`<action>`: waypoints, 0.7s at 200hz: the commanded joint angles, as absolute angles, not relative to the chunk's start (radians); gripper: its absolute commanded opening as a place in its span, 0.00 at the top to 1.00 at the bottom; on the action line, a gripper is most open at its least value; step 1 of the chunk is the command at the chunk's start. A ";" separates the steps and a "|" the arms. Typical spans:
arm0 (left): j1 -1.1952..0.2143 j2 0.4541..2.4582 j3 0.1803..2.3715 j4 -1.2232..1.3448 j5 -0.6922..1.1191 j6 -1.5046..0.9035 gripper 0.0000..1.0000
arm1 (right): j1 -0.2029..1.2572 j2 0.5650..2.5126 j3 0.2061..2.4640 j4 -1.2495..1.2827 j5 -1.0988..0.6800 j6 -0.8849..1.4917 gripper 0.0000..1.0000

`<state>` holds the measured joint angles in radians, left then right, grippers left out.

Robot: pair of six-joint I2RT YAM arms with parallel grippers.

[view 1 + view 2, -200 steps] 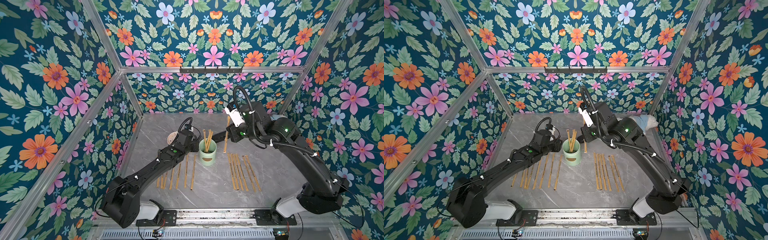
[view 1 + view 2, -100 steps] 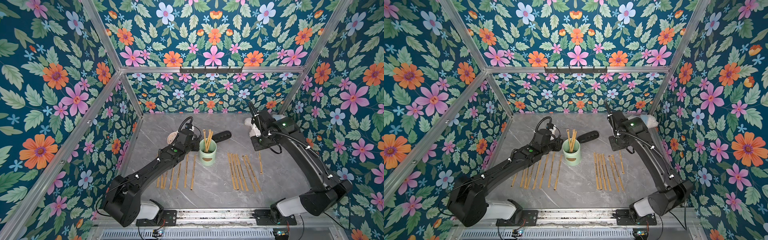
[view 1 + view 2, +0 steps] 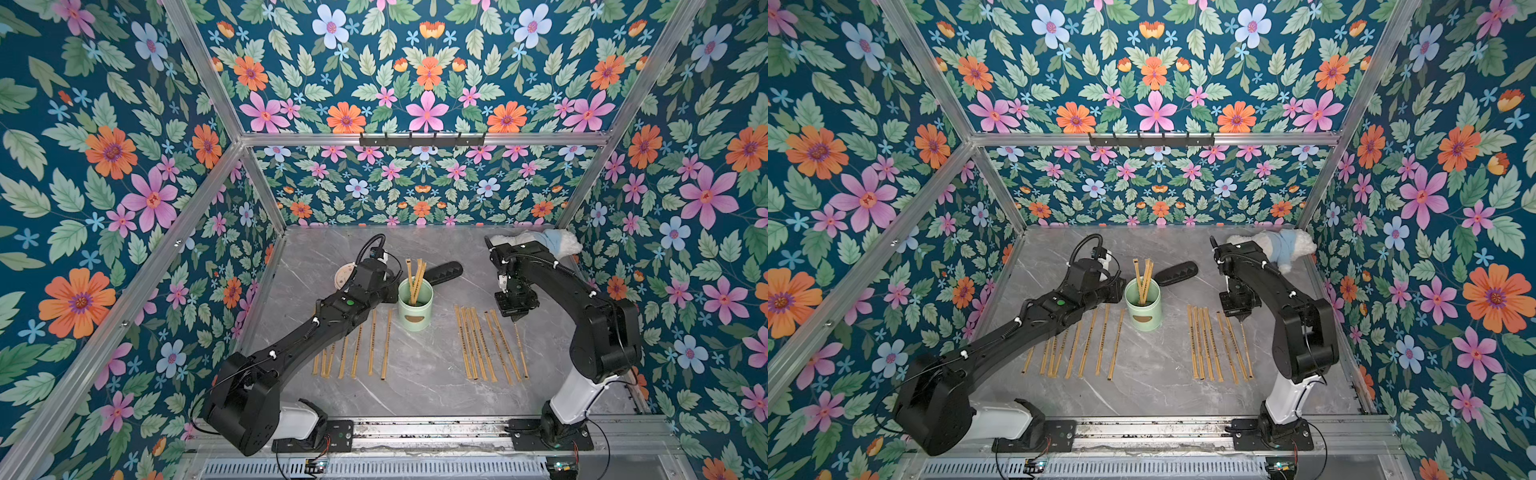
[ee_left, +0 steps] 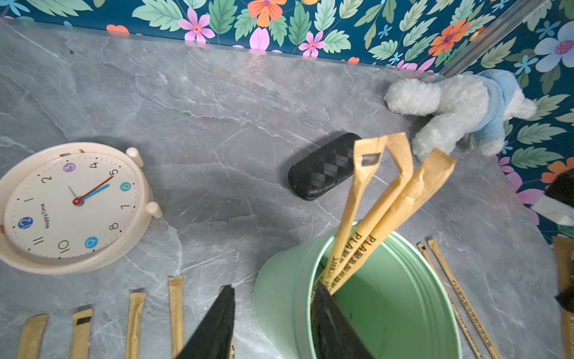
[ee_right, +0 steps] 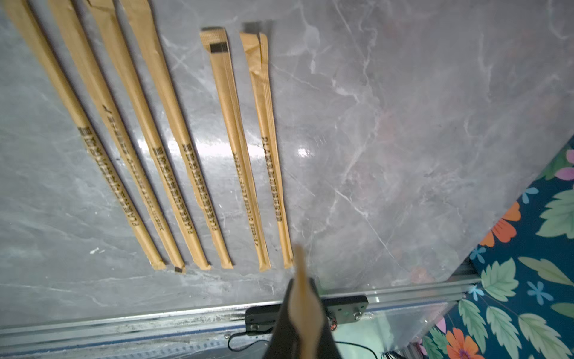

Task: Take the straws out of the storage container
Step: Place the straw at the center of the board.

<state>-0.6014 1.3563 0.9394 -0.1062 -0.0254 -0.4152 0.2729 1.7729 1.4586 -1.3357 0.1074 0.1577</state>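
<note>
Straws (image 5: 237,146) are lying six in a row on the tabletop (image 5: 403,124), just beside the right end effector (image 5: 300,283), which is pressing its fingers together on a held straw (image 5: 299,267) at the row's outer side. The left end effector (image 4: 273,287) is sitting spread across the rim of the storage container (image 4: 279,310), with the outer finger (image 4: 214,326) outside the wall and the inner finger (image 4: 335,329) inside. Three standing straws (image 4: 403,199) are leaning together in the container, which is standing upright mid-tabletop. A left row of straws (image 3: 376,345) is lying beside the left arm (image 3: 311,332). Farther back are lying a clock (image 4: 71,205), a black case (image 4: 323,167) and a plush toy (image 4: 459,102).
</note>
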 commanded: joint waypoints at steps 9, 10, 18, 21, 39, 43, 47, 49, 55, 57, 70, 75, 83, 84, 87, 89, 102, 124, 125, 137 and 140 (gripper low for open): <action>-0.601 1.348 0.934 -0.098 -0.038 -0.408 0.55 | 0.270 1.827 1.463 -1.354 0.132 0.163 0.96; -0.601 1.348 0.934 -0.098 -0.037 -0.408 0.56 | 0.269 1.829 1.463 -1.353 0.134 0.163 0.96; -0.601 1.350 0.934 -0.098 -0.037 -0.408 0.56 | 0.270 1.842 1.462 -1.350 0.139 0.163 0.96; -0.601 1.350 0.935 -0.100 -0.037 -0.408 0.56 | 0.269 1.846 1.461 -1.350 0.141 0.163 0.96; -0.600 1.349 0.934 -0.100 -0.037 -0.407 0.56 | 0.264 1.872 1.453 -1.338 0.145 0.163 0.96; -0.600 1.351 0.934 -0.100 -0.037 -0.407 0.56 | 0.263 1.879 1.452 -1.337 0.146 0.163 0.96; -0.601 1.351 0.934 -0.100 -0.038 -0.407 0.56 | 0.263 1.884 1.450 -1.335 0.148 0.163 0.96; -0.601 1.351 0.934 -0.100 -0.038 -0.407 0.56 | 0.262 1.886 1.450 -1.334 0.149 0.163 0.96; -0.600 1.353 0.934 -0.100 -0.038 -0.407 0.56 | 0.261 1.893 1.447 -1.331 0.152 0.164 0.96; -0.600 1.352 0.933 -0.100 -0.038 -0.407 0.56 | 0.261 1.896 1.447 -1.331 0.152 0.164 0.96; -0.600 1.353 0.932 -0.098 -0.037 -0.405 0.56 | 0.256 1.909 1.445 -1.327 0.155 0.164 0.96; -0.600 1.356 0.933 -0.098 -0.037 -0.406 0.56 | 0.256 1.916 1.445 -1.326 0.155 0.163 0.96; -0.601 1.357 0.934 -0.098 -0.035 -0.406 0.56 | 0.252 1.926 1.447 -1.325 0.155 0.163 0.96; -0.600 1.358 0.934 -0.098 -0.035 -0.406 0.56 | 0.252 1.926 1.449 -1.325 0.154 0.163 0.96; -0.601 1.359 0.933 -0.098 -0.034 -0.407 0.56 | 0.250 1.930 1.448 -1.325 0.155 0.163 0.96; -0.601 1.358 0.934 -0.098 -0.034 -0.407 0.56 | 0.251 1.932 1.449 -1.325 0.156 0.163 0.96; -0.601 1.360 0.932 -0.097 -0.034 -0.408 0.56 | 0.246 1.948 1.455 -1.324 0.158 0.163 0.95; -0.601 1.362 0.932 -0.097 -0.034 -0.408 0.56 | 0.238 1.974 1.470 -1.321 0.156 0.161 0.94; -0.600 1.362 0.932 -0.097 -0.034 -0.408 0.56 | 0.237 1.976 1.471 -1.321 0.156 0.160 0.94; -0.600 1.361 0.934 -0.096 -0.034 -0.408 0.56 | 0.233 1.988 1.479 -1.320 0.159 0.160 0.94; -0.601 1.361 0.933 -0.097 -0.034 -0.408 0.56 | 0.232 1.991 1.480 -1.319 0.158 0.160 0.94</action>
<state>-0.6014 1.3605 0.9352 -0.1085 -0.0284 -0.4114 0.2379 1.9732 1.4651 -1.3090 0.1429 0.1574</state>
